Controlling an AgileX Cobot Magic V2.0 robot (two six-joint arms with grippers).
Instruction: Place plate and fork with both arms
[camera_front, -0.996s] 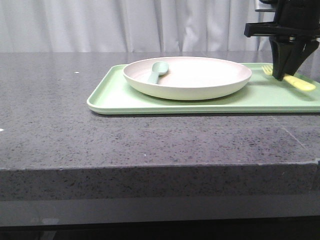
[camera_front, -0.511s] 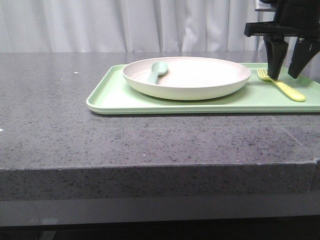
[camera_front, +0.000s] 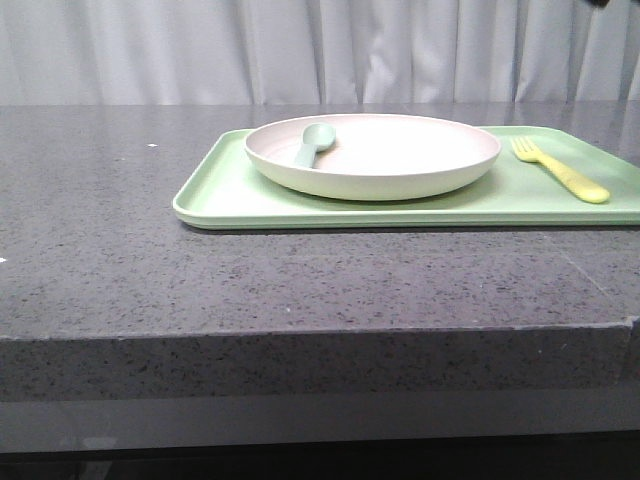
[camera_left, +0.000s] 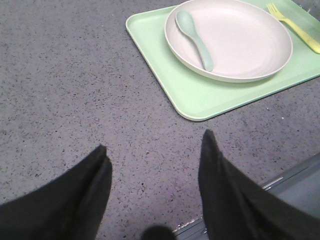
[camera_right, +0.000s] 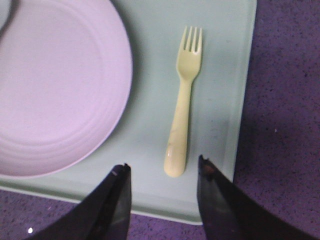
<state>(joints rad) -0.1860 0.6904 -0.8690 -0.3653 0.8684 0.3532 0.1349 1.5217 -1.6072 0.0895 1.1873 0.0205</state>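
The cream plate (camera_front: 375, 155) sits on the light green tray (camera_front: 240, 190), with a muted green spoon (camera_front: 313, 143) lying in it. The pale yellow fork (camera_front: 560, 170) lies flat on the tray to the right of the plate, tines away from me. It also shows in the right wrist view (camera_right: 182, 100) beside the plate (camera_right: 55, 90). My right gripper (camera_right: 162, 167) is open and empty, raised above the fork's handle end; it is out of the front view. My left gripper (camera_left: 155, 147) is open and empty over bare counter, well short of the tray (camera_left: 160, 65) and plate (camera_left: 240, 40).
The grey speckled counter (camera_front: 150, 260) carries the tray at its back right. The counter's front edge (camera_left: 280, 177) shows close to my left gripper. A white curtain (camera_front: 300, 50) hangs behind the counter.
My right gripper opened, let go of the fork on the tray, and rose up out of the front view. The fork now lies flat beside the plate.
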